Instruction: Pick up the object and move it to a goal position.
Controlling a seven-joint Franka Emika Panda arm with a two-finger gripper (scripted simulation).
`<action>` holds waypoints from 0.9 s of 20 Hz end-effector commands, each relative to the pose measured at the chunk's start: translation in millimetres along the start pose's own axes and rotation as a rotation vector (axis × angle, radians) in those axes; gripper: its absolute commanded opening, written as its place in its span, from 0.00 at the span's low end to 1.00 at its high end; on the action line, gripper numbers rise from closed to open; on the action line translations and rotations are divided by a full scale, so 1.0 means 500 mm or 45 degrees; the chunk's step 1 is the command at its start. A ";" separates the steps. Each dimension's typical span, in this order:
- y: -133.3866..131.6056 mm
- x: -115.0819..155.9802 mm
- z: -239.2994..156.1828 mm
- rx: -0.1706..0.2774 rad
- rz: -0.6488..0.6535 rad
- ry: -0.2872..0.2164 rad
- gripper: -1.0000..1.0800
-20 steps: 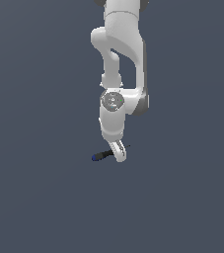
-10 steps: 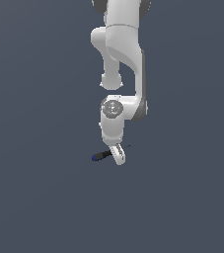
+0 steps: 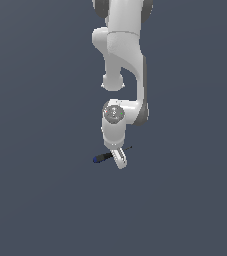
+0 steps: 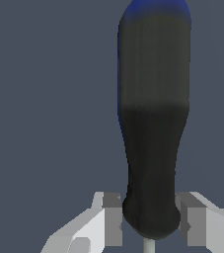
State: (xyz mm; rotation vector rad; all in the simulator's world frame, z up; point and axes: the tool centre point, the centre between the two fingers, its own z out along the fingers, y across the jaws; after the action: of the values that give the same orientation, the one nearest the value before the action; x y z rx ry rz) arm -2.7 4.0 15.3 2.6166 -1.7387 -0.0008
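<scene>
Screwdriver (image 3: 103,157) lies low-centre of the exterior frame, btwn the hand (image 3: 119,161) pads, which look apart w/ slim gaps. Prob. light, stiff, smooth handle; grip handle's shaft end.

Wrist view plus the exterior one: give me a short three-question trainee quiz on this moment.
1. True or false: the screwdriver lies between the fingers of the hand.
2. What colour is the screwdriver's end cap?
3. In the exterior view, the handle points toward that view's: A) left B) right

Key: 1 true, though contact is not clear. 2 blue. 3 A.
</scene>
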 end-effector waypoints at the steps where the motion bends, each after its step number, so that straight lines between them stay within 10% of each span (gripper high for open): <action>1: 0.000 0.000 0.000 0.000 0.000 0.000 0.00; 18: 0.033 0.046 -0.063 0.001 0.000 0.000 0.00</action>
State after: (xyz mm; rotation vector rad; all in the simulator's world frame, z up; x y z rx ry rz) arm -8.2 -16.4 38.3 2.6169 -1.7374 -0.0034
